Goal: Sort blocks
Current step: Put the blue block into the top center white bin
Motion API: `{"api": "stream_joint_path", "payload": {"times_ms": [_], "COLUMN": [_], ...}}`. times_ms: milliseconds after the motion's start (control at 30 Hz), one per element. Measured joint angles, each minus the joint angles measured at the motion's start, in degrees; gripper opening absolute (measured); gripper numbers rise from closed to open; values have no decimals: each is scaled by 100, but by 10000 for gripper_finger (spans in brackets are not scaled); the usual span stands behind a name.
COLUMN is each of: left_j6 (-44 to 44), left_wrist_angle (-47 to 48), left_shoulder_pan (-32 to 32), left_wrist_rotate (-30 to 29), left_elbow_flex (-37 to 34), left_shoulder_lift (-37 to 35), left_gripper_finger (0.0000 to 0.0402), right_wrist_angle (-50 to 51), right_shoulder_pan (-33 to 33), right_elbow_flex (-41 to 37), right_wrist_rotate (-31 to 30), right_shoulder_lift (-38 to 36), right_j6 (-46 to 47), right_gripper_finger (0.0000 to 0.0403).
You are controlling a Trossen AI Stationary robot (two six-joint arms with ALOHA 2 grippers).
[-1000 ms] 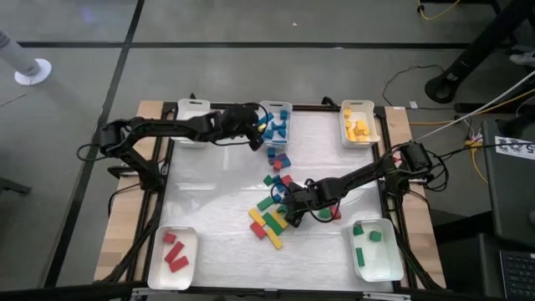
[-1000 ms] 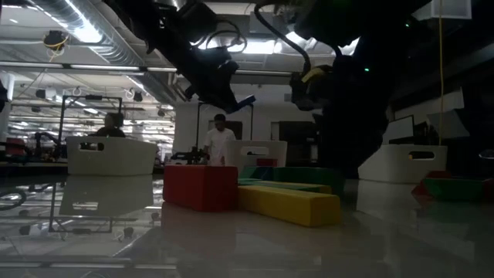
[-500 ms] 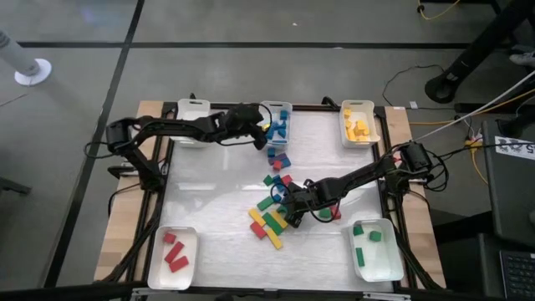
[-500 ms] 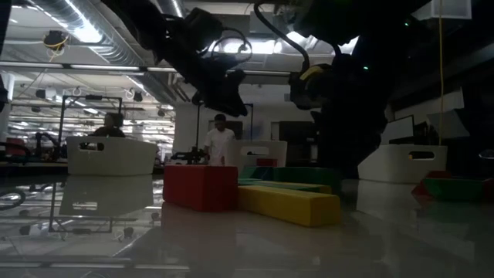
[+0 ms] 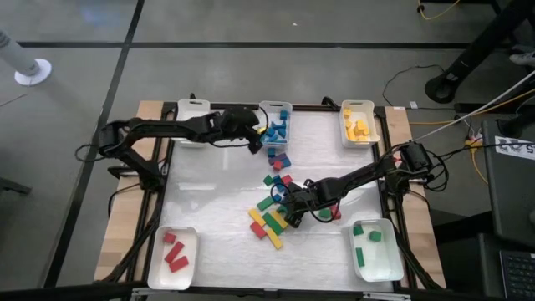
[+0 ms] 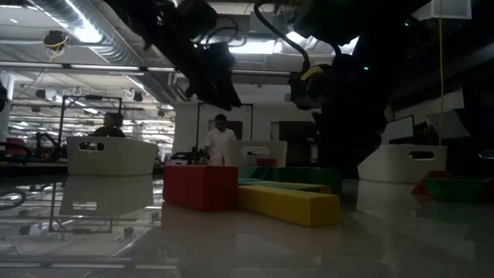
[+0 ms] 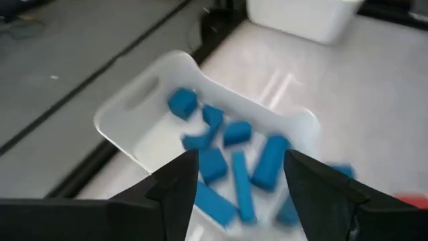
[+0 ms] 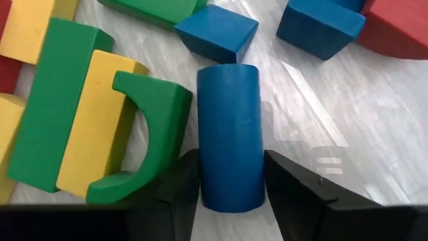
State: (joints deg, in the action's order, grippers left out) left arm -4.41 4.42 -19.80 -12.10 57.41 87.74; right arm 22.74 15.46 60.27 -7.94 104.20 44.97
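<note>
Hovering above the blue tray [image 7: 134, 107], the left gripper [image 7: 237, 177] has just spread, its blue block delivered; the right gripper [image 8: 231, 175] straddles a blue cylinder [image 8: 229, 134].

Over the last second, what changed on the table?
The left gripper let go of a blue block over the blue-block tray: it showed at the fingers in the earliest low view, and now the fingers stand open and empty. The right gripper stayed low at the central pile, straddling the blue cylinder. The other trays and loose blocks look unmoved.

Grey floor [image 5: 251, 67], ceiling ducts [image 6: 85, 35], person [image 6: 220, 143]
</note>
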Motion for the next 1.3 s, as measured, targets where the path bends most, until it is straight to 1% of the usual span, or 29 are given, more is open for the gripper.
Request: {"api": "stream_joint_path", "payload": {"times_ms": [133,267,400,500,667,800,933,1067,1133,1200,1300], "left_j6": [-203,-578,-927,-1130,-976,-650,-709,-827,-843,-894,-918], "left_wrist_angle": [800,1572,2263,2776,3247,3216,3228,3244,3244,3244,3242], "left_shoulder_pan": [230,543,915,1232,1781,2200,2589,2960,3119,3260,3429], "left_wrist_rotate": [323,679,1010,1142,1156,1155,1154,1154,1154,1156,1154], "left_elbow_flex": [2,2,2,0,0,0,0,0,0,0,0], "left_shoulder_lift": [-445,-795,-968,-974,-974,-974,-974,-974,-974,-974,-974], "left_gripper_finger": [204,203,203,203,203,203,203,203,203,203,203], "right_wrist_angle": [2,0,14,357,1306,2122,2690,2649,2450,2237,1995], "right_shoulder_pan": [-11,-11,-11,-11,-11,-58,-209,-528,-782,-1095,-1634], "right_elbow_flex": [0,0,11,162,768,1462,2140,2556,2665,2684,2682], "right_wrist_rotate": [1,2,3,63,-55,-527,-1369,-2165,-2473,-2587,-2443], "right_shoulder_lift": [-10,-11,-11,-11,-11,-11,-11,-11,-11,-11,-11], "right_j6": [-29,-161,-194,-291,-789,-1361,-2120,-3129,-3645,-4189,-4942], "right_gripper_finger": [125,123,123,130,125,128,130,129,130,131,132]}}
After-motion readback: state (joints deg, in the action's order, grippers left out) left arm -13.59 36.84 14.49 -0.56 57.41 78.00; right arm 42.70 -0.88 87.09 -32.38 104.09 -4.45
